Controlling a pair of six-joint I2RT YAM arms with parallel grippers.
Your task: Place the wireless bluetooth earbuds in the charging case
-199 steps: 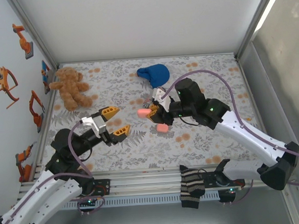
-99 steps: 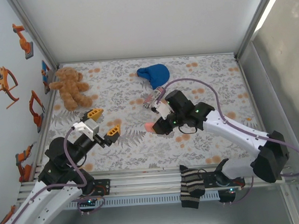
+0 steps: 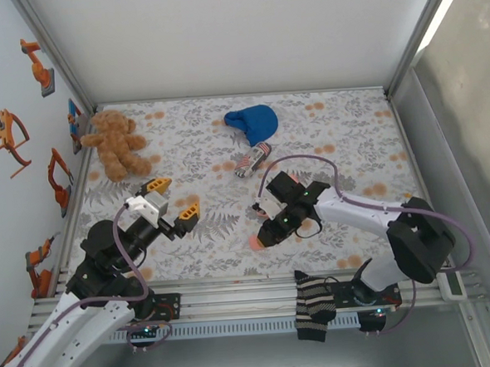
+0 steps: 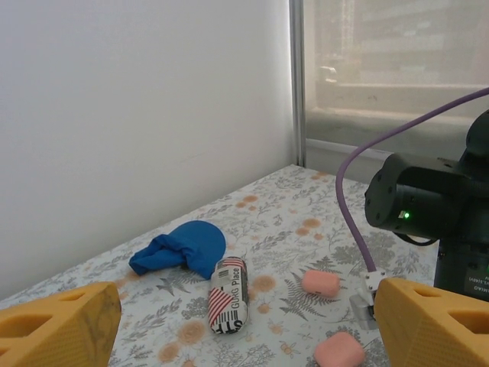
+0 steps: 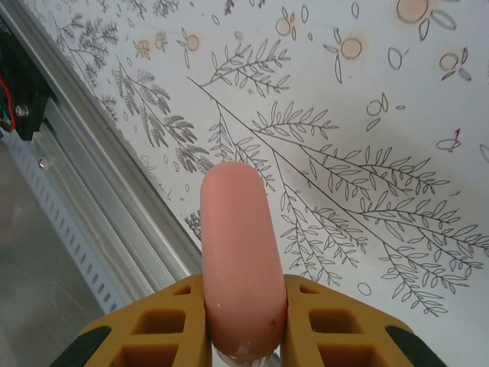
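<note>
My right gripper [image 3: 261, 236] hangs low over the floral mat near the front edge, shut on a salmon-pink charging case [image 5: 241, 229]. In the right wrist view the case stands edge-on between the yellow fingers [image 5: 328, 321], and from above its pink end [image 3: 255, 243] peeks out past the tips. Two more pink cases [image 4: 320, 282] [image 4: 339, 352] lie on the mat in the left wrist view, beside the right arm. Over the mat's left part my left gripper [image 3: 175, 198] is open with nothing between its fingers [image 4: 61, 325]. The earbuds are out of view.
A teddy bear [image 3: 116, 143] lies at the back left. A blue cloth [image 3: 252, 121] and a striped roll [image 3: 252, 160] sit at the back centre. A striped sock [image 3: 312, 304] hangs over the front rail [image 5: 92, 191], which runs just beside the held case.
My right arm carried the pink case from the middle of the mat toward the front edge. My left gripper opened wider and drew back to the left.
</note>
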